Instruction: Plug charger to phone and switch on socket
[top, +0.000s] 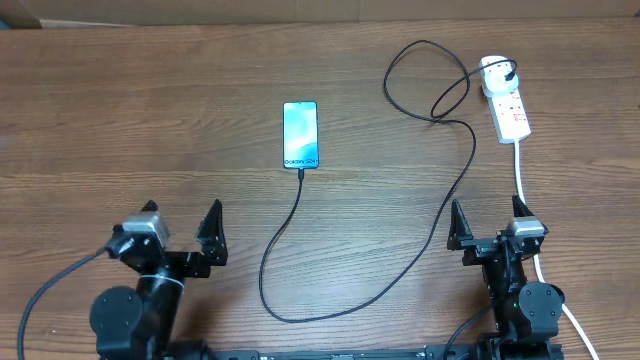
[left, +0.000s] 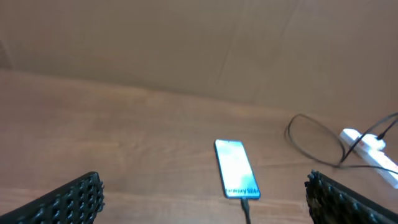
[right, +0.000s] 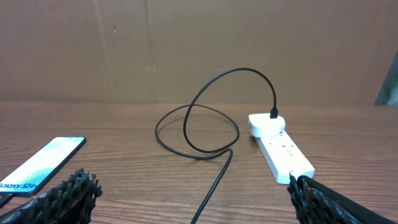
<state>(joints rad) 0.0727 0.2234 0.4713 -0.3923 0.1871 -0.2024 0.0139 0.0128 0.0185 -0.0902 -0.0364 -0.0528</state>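
With the charger (top: 297, 195) apparently seated in the phone's (top: 301, 134) near end, switching on the socket (top: 510, 110), far right of the phone, seems next, calling for a reach by the right gripper (top: 490, 230), which, like the left gripper (top: 180, 228), stands wide apart and empty.

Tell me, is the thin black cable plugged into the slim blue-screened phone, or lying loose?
Plugged in, it seems: the thin black cable ends squarely at the slim blue-screened phone's near edge, in two views.
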